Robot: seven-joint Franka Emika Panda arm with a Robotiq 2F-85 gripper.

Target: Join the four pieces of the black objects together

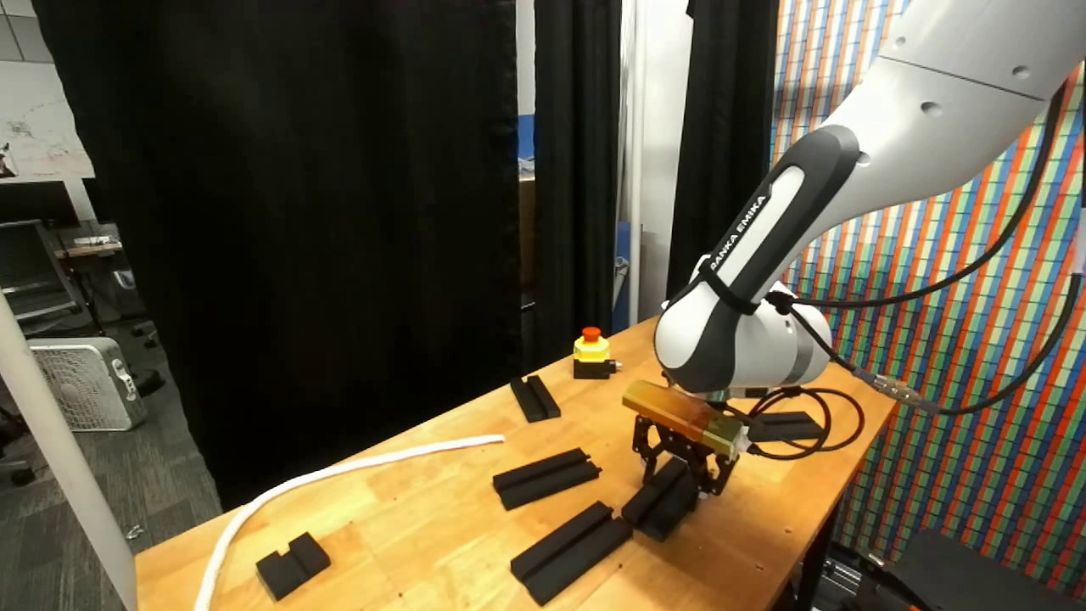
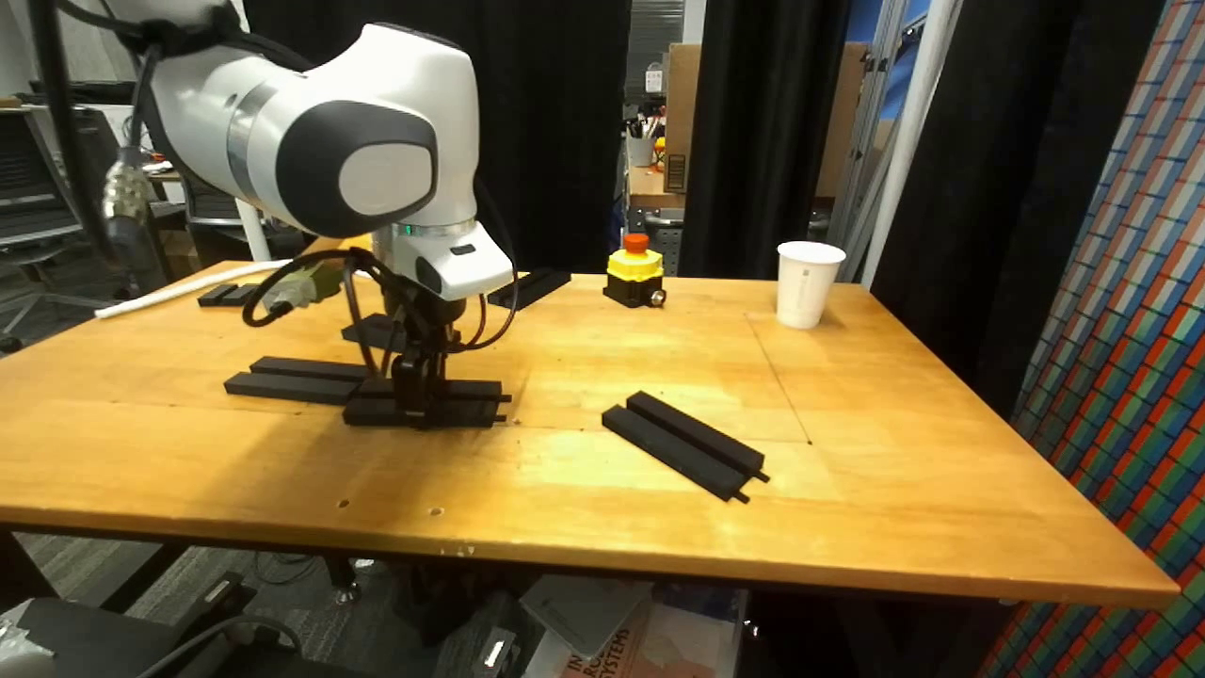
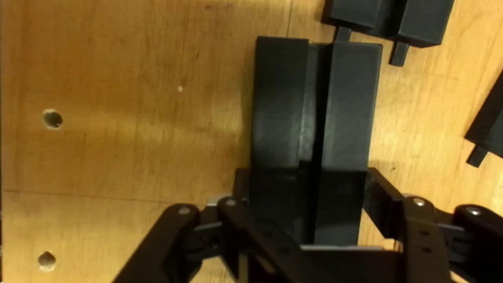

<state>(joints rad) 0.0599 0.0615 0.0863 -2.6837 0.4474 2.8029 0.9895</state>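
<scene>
At the grained, honey-coloured wooden tabletop (image 3: 118, 149), the jointed black 2-finger claw (image 3: 307, 192) is clamped across the width of 1 lengthwise-grooved, straight-edged, matte-black rectangular bar (image 3: 349, 114). An adjacent matte-black grooved bar (image 3: 357, 13) presents 2 slim square-cut pegs (image 3: 400, 54), 1 reaching the end of the clamped bar and 1 clear of its side. The tabletop also carries 3 further black grooved bars (image 2: 668, 450), 1 short black notched block (image 1: 297, 568), 1 red-capped yellow-and-black button box (image 1: 591, 350), 1 curved white strip (image 1: 339, 469) and 1 white tapered cup (image 2: 808, 287).

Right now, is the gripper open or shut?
The gripper is shut on a black piece: in the wrist view, fingers meet both its sides.
</scene>
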